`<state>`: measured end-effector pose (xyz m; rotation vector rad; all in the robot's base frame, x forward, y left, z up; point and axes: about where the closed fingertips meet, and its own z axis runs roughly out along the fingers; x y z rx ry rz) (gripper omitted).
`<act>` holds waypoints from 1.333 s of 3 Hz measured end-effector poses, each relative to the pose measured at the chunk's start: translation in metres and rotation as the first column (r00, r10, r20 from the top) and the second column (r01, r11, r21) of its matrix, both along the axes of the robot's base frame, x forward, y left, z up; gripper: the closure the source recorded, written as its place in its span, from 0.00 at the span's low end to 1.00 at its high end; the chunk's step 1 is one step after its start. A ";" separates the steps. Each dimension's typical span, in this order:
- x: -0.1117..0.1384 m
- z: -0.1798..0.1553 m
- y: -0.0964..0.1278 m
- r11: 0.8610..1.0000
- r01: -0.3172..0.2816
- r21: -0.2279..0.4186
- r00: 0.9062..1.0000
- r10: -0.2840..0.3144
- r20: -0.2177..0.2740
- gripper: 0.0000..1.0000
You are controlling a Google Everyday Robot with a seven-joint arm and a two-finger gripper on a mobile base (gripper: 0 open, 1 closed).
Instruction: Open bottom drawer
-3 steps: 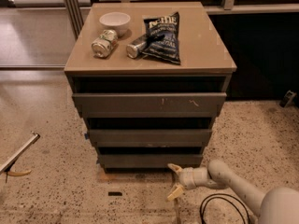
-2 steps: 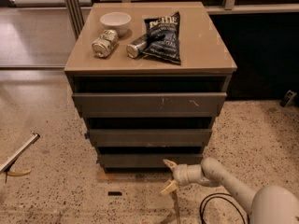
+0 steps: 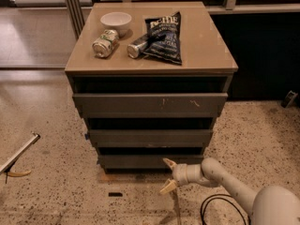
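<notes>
**Pincer** point(image 3: 168, 175): low by the floor, on the arm reaching in from the right. Its two pale fingers are spread wide and hold nothing.

**Bottom drawer** point(image 3: 140, 161): just left of and slightly above the pincer. The front is plain and handleless and appears shut. The upper fingertip lies over its front, right of centre, possibly touching, though the view does not settle it.

**Hazard, grip:** with no handle, the fingers may skid off the flat front. The lower finger hangs below the drawer and may scrape the floor.

**Hazard, wrong target:** the middle drawer point(image 3: 150, 138) sits close above the pincer, so a hook set too high would catch that front instead.

**Hazard, off-centre pull:** a tug from right of centre may rack the drawer and jam it.

**Hazard, jolt:** far above on the desk point(image 3: 206, 55), two cans point(image 3: 105, 43) lie on their sides, so a jerk on the cabinet may set them rolling.
</notes>
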<state>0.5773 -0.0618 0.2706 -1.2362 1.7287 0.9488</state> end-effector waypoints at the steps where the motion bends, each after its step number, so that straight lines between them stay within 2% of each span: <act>1: 0.016 0.004 0.002 1.000 0.019 -0.003 0.999 -0.019 0.046 0.00; 2: 0.036 -0.002 0.002 0.999 0.032 -0.006 0.998 -0.031 0.057 0.00; 4: 0.075 -0.027 -0.006 0.995 0.091 -0.039 0.995 -0.090 0.034 0.00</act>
